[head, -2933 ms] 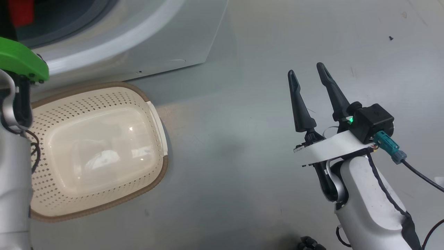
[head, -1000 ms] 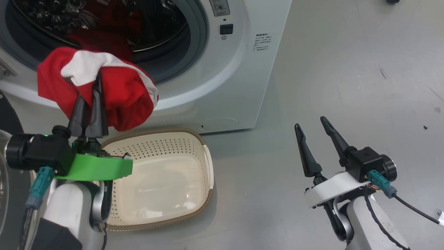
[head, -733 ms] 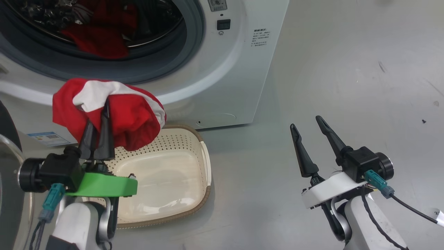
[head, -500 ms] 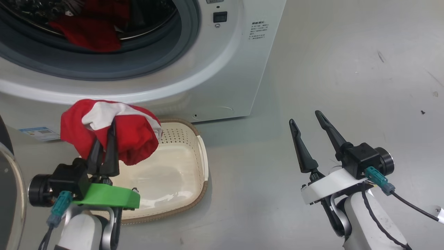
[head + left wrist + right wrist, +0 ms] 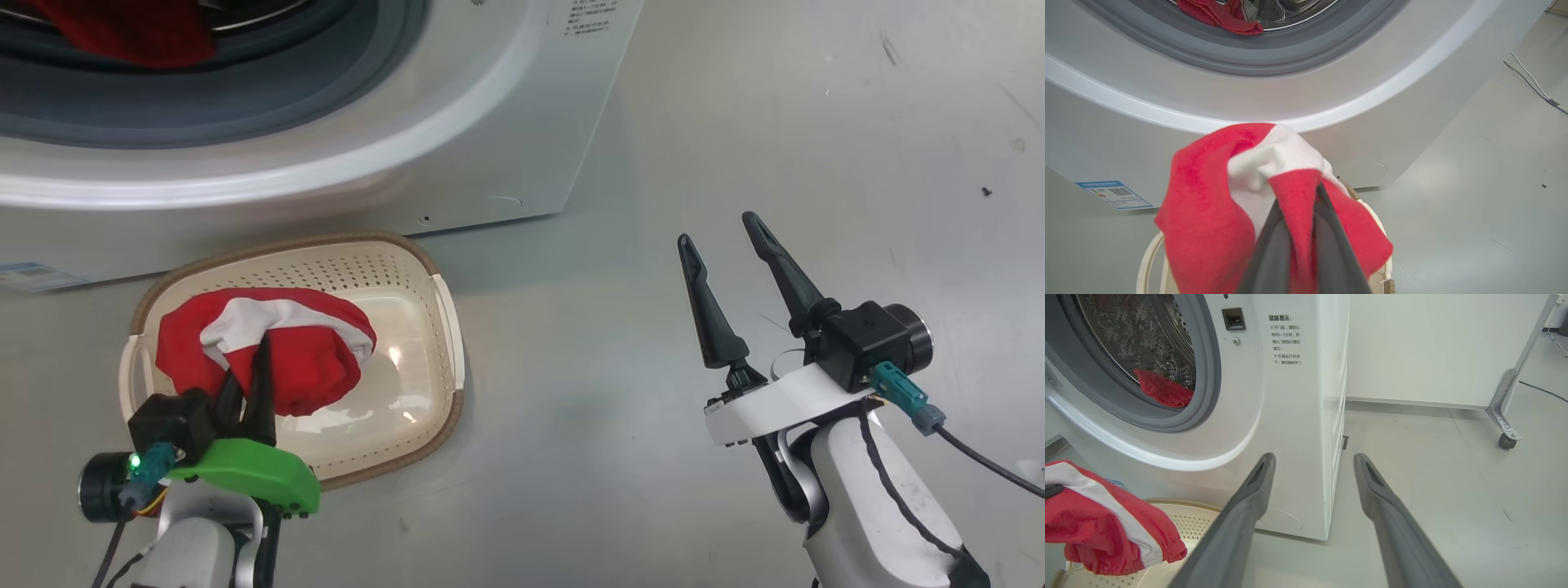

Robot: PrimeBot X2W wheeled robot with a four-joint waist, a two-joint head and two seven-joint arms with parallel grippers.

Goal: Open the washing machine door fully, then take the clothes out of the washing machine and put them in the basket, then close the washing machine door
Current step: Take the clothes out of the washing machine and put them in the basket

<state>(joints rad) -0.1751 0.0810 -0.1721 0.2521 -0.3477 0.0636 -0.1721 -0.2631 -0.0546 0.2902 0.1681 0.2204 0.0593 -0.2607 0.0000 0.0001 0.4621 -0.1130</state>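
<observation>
My left gripper [image 5: 257,353] is shut on a red garment with white stripes [image 5: 306,363], one of the clothes, and holds it above the cream basket [image 5: 445,327] on the floor. The same garment [image 5: 1208,212] drapes over my fingers [image 5: 1331,253] in the left wrist view, and hangs over the basket [image 5: 1196,522] in the right wrist view. More red clothes [image 5: 1163,392] lie in the drum of the white washing machine [image 5: 490,147]. My right gripper [image 5: 718,229] stands open over bare floor to the right. The washing machine door is out of view.
The basket sits close against the washing machine's front. Grey floor [image 5: 816,122] spreads to the right of the machine. In the right wrist view a white panel on a metal leg with a caster [image 5: 1506,441] stands behind. A blue label [image 5: 1114,194] sits low on the machine.
The head camera has tilted down. My left gripper has lowered the red garment from in front of the drum mouth to just over the basket. The right gripper has stayed open.
</observation>
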